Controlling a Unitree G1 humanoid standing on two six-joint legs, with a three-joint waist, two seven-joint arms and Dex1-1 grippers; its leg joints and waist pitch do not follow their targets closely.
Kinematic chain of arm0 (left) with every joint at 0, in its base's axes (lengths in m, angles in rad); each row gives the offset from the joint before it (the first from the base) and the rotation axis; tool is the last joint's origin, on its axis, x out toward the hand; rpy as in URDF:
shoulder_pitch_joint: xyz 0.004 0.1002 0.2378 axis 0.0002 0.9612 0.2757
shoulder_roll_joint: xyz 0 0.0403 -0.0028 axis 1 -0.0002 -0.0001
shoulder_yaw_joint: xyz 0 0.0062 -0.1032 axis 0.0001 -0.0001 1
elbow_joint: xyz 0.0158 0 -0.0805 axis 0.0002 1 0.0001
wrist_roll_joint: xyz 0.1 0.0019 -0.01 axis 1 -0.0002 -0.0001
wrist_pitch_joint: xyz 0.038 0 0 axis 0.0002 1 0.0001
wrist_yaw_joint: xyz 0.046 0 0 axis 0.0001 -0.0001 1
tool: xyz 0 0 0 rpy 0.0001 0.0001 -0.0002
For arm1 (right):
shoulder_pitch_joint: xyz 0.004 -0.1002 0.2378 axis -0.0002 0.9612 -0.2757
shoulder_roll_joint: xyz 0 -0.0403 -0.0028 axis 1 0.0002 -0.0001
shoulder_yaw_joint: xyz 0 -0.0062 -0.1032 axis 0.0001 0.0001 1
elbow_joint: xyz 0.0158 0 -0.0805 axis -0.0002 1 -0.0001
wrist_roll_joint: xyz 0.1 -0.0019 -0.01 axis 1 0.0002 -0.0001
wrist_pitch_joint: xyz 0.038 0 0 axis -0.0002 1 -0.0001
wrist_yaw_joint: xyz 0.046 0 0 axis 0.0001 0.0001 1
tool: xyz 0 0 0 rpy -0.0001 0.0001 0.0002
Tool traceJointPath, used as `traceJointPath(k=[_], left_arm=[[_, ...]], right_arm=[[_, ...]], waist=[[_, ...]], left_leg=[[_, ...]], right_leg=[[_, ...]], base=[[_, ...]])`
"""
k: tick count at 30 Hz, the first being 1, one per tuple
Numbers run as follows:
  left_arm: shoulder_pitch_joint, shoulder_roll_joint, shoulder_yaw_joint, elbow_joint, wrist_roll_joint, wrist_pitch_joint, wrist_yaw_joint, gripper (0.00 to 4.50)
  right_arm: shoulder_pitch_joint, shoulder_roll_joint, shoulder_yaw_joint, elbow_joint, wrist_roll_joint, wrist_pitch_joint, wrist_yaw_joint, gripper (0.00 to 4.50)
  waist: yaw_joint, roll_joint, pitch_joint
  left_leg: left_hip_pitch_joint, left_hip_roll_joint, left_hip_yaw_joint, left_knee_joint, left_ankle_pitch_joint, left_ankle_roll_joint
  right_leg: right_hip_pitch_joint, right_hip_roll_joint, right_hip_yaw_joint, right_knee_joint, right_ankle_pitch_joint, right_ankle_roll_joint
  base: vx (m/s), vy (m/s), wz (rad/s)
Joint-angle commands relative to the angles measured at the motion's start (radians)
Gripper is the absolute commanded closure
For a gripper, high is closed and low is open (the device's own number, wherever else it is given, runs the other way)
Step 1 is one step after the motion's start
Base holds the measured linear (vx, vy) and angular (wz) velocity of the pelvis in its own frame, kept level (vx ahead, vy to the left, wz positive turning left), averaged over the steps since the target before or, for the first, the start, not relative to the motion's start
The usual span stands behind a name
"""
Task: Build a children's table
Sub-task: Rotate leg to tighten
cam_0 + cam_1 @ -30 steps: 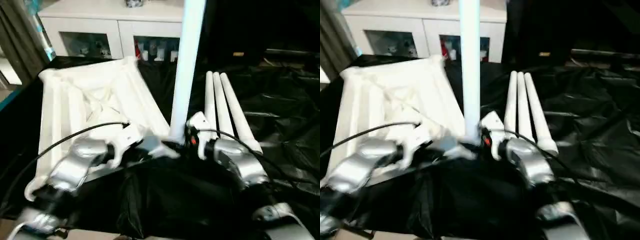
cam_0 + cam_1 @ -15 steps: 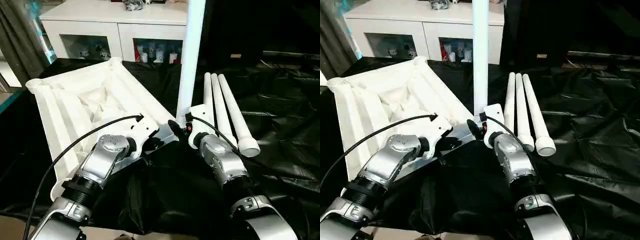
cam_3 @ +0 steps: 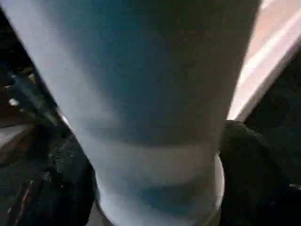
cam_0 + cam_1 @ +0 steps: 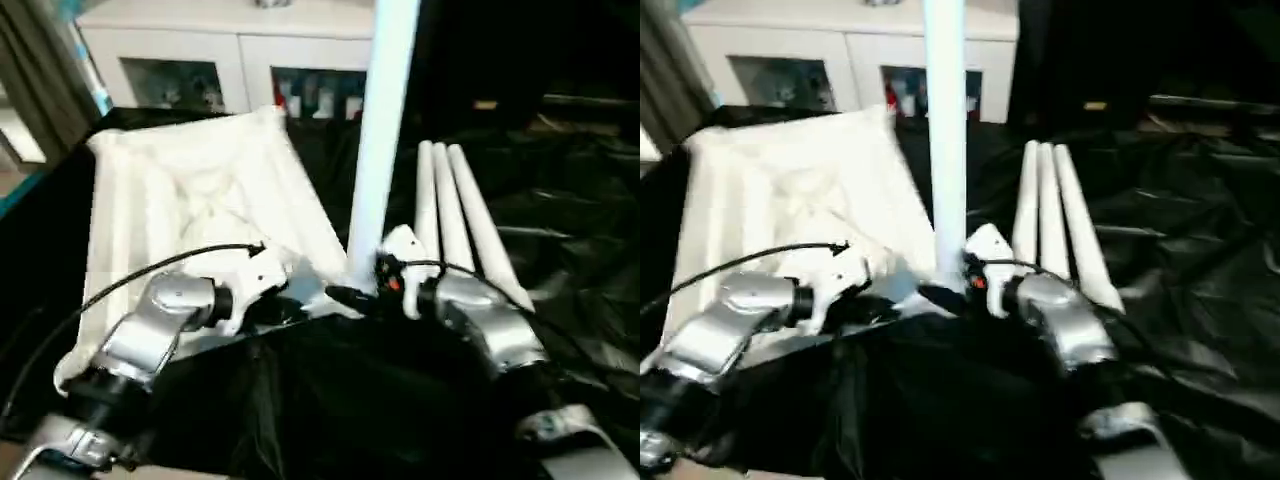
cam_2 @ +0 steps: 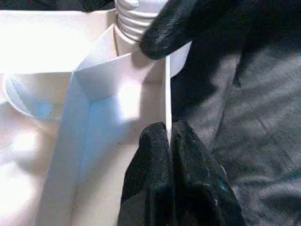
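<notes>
— Starting at the left: what is lying there?

— Looking at the small white rimmed plastic tabletop [image 4: 190,190], lying upside down toward the left edge of the black-draped work table [image 4: 580,230], ribbed underside facing up.

— And holding it?

— Being pinched by the left gripper [image 5: 168,132], closed almost fully on the thin rim wall [image 5: 166,89] near the tabletop's near right corner lobe. Gripping nothing else.

— Moving on to the middle?

— Finding the tall white tapered plastic tube leg [image 4: 380,150] standing upright in that corner lobe, threaded end showing at the socket. Sitting right at its base, the right gripper [image 4: 352,296], with the tube passing through it; not managing to tell whether clamping or loosened.

— Further right?

— Noting three more white tapered tube legs [image 4: 455,210], lying side by side on the black cover, just beside the upright one, nearer the middle than the right edge.

— Judging how it all handles?

— Probably light and hollow, stiff enough, but smooth and likely slippery. Expecting the thin rim to flex under a hard pinch, so bracing near a corner lobe looks wise. Taking each leg low, close to the threaded end, for turning; gripping high up risks levering the tall tube sideways and cross-threading.

— Anything worrying?

— Possibly the tabletop sliding on the slick black cover while twisting.
</notes>
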Motion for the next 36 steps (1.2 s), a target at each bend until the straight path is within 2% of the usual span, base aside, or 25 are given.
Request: traceJointPath(k=[1, 4, 5, 7, 8, 11, 14, 15, 19, 20, 21, 24, 26, 28, 30, 31, 33, 34, 36], left_arm=[[0.01, 0.027, -0.021, -0.018, -0.017, -0.002, -0.059, 4.5], [0.009, 0.04, -0.02, -0.017, -0.021, -0.003, -0.081, 4.5], [0.009, 0.044, -0.021, -0.015, -0.022, -0.005, -0.087, 4.5], [0.008, 0.049, -0.022, -0.012, -0.022, -0.01, -0.09, 4.5], [0.008, 0.049, -0.022, -0.011, -0.021, -0.012, -0.092, 4.5], [0.005, 0.042, -0.018, -0.005, -0.019, -0.013, -0.084, 4.5], [-0.007, 0.012, -0.017, 0.015, 0.003, -0.004, -0.016, 4.5], [-0.018, -0.011, -0.011, 0.034, 0.016, 0.012, 0.031, 4.5], [-0.068, -0.109, 0.007, 0.109, 0.059, 0.045, 0.203, 4.5], [-0.073, -0.12, 0.008, 0.116, 0.063, 0.048, 0.221, 4.5], [-0.093, -0.167, 0.017, 0.144, 0.073, 0.063, 0.292, 4.5], [-0.122, -0.25, 0.02, 0.178, 0.08, 0.082, 0.382, 4.5], [-0.129, -0.287, 0.014, 0.182, 0.078, 0.087, 0.396, 4.5], [-0.129, -0.293, 0.005, 0.179, 0.082, 0.084, 0.391, 4.5], [-0.128, -0.294, 0.0, 0.177, 0.085, 0.081, 0.387, 4.5], [-0.123, -0.291, -0.005, 0.168, 0.086, 0.077, 0.374, 4.5], [-0.112, -0.274, -0.01, 0.154, 0.083, 0.073, 0.349, 4.5], [-0.111, -0.272, -0.01, 0.153, 0.083, 0.073, 0.348, 4.5], [-0.099, -0.249, -0.012, 0.141, 0.077, 0.055, 0.314, 4.5]], right_arm=[[-0.013, -0.033, 0.006, -0.023, 0.022, 0.018, 0.047, 0.65], [-0.016, -0.051, 0.013, -0.033, 0.028, 0.028, 0.076, 0.99], [-0.014, -0.054, 0.015, -0.039, 0.028, 0.033, 0.083, 1.02], [-0.01, -0.054, 0.016, -0.046, 0.029, 0.039, 0.087, 1.35], [-0.006, -0.052, 0.015, -0.051, 0.028, 0.043, 0.089, 1.35], [0.006, -0.038, 0.012, -0.056, 0.028, 0.049, 0.076, 1.52], [0.005, 0.005, -0.004, -0.006, -0.001, 0.022, -0.055, 1.71], [-0.003, 0.031, -0.022, 0.031, -0.01, 0.017, -0.13, 1.71], [-0.017, 0.118, -0.06, 0.12, -0.032, 0.035, -0.343, 1.76], [-0.018, 0.127, -0.063, 0.126, -0.033, 0.037, -0.362, 1.76], [-0.023, 0.164, -0.077, 0.156, -0.037, 0.043, -0.44, 1.76], [-0.047, 0.235, -0.098, 0.217, -0.039, 0.048, -0.576, 1.76], [-0.054, 0.268, -0.082, 0.226, -0.042, 0.026, -0.565, 1.76], [-0.058, 0.28, -0.083, 0.224, -0.034, 0.02, -0.547, 1.76], [-0.061, 0.284, -0.087, 0.224, -0.025, 0.024, -0.541, 1.2], [-0.067, 0.282, -0.092, 0.215, -0.014, 0.029, -0.509, 1.06], [-0.07, 0.259, -0.083, 0.192, -0.015, 0.028, -0.456, 1.0], [-0.07, 0.257, -0.082, 0.19, -0.015, 0.028, -0.452, 0.71], [-0.066, 0.227, -0.065, 0.168, -0.018, 0.023, -0.398, 0.62]], waist=[[0.001, 0.008, -0.075], [0.002, 0.006, -0.069], [0.003, 0.013, -0.067], [0.001, 0.008, -0.067], [0.001, 0.011, -0.067], [0.001, 0.01, -0.068], [-0.002, 0.011, -0.069], [-0.002, 0.01, -0.069], [-0.011, 0.008, -0.062], [-0.013, 0.009, -0.063], [-0.012, 0.007, -0.063], [-0.016, 0.006, -0.056], [-0.018, 0.008, -0.053], [-0.018, 0.005, -0.052], [-0.018, 0.006, -0.054], [-0.017, 0.011, -0.055], [-0.018, 0.008, -0.055], [-0.019, 0.007, -0.057], [-0.018, 0.006, -0.059]], left_leg=[[0.021, 0.04, -0.004, -0.059, -0.16, 0.075], [0.022, 0.043, -0.005, -0.066, -0.228, 0.046], [0.025, 0.043, -0.006, -0.068, -0.253, 0.031], [0.025, 0.043, -0.007, -0.071, -0.271, 0.016], [0.025, 0.043, -0.008, -0.072, -0.271, 0.011], [0.024, 0.042, -0.008, -0.071, -0.259, 0.01], [0.023, 0.041, -0.008, -0.071, -0.252, 0.005], [0.023, 0.041, -0.009, -0.071, -0.253, 0.002], [0.027, 0.038, -0.011, -0.077, -0.322, -0.031], [0.028, 0.038, -0.012, -0.077, -0.328, -0.036], [0.028, 0.038, -0.013, -0.078, -0.334, -0.038], [0.032, 0.036, -0.014, -0.08, -0.381, -0.042], [0.036, 0.035, -0.019, -0.084, -0.435, -0.05], [0.039, 0.034, -0.021, -0.084, -0.454, -0.045], [0.034, 0.035, -0.022, -0.087, -0.443, -0.04], [0.034, 0.036, -0.023, -0.088, -0.437, -0.041], [0.031, 0.036, -0.022, -0.089, -0.438, -0.037], [0.029, 0.036, -0.021, -0.089, -0.432, -0.034], [0.028, 0.037, -0.021, -0.088, -0.415, -0.027]], right_leg=[[0.052, -0.038, 0.027, -0.04, -0.015, -0.295], [0.05, -0.042, 0.029, -0.048, -0.122, -0.279], [0.047, -0.043, 0.03, -0.051, -0.157, -0.272], [0.048, -0.043, 0.031, -0.054, -0.183, -0.261], [0.047, -0.043, 0.032, -0.055, -0.184, -0.257], [0.047, -0.042, 0.032, -0.052, -0.162, -0.257], [0.046, -0.043, 0.032, -0.051, -0.148, -0.26], [0.046, -0.044, 0.031, -0.051, -0.152, -0.259], [0.041, -0.046, 0.033, -0.066, -0.284, -0.226], [0.041, -0.046, 0.033, -0.066, -0.296, -0.221], [0.04, -0.047, 0.033, -0.07, -0.31, -0.21], [0.033, -0.048, 0.033, -0.082, -0.397, -0.181], [0.03, -0.049, 0.029, -0.093, -0.475, -0.153], [0.028, -0.049, 0.03, -0.099, -0.499, -0.135], [0.031, -0.049, 0.031, -0.097, -0.484, -0.131], [0.029, -0.048, 0.032, -0.094, -0.461, -0.137], [0.032, -0.046, 0.032, -0.091, -0.43, -0.146], [0.035, -0.046, 0.032, -0.089, -0.415, -0.15], [0.038, -0.046, 0.032, -0.087, -0.388, -0.159]], base=[[0.0, 0.0, 0.0], [0.0, 0.0, 0.0], [0.0, 0.0, 0.0], [0.0, 0.0, 0.0], [0.0, 0.0, 0.0], [0.0, 0.0, 0.0], [0.0, 0.0, 0.0], [0.0, 0.0, 0.0], [0.0, 0.0, 0.0], [0.0, 0.0, 0.0], [0.0, 0.0, 0.0], [0.0, 0.0, 0.0], [0.0, 0.0, 0.0], [0.0, 0.0, 0.0], [0.0, 0.0, 0.0], [0.0, 0.0, 0.0], [0.0, 0.0, 0.0], [0.0, 0.0, 0.0], [0.0, 0.0, 0.0]])
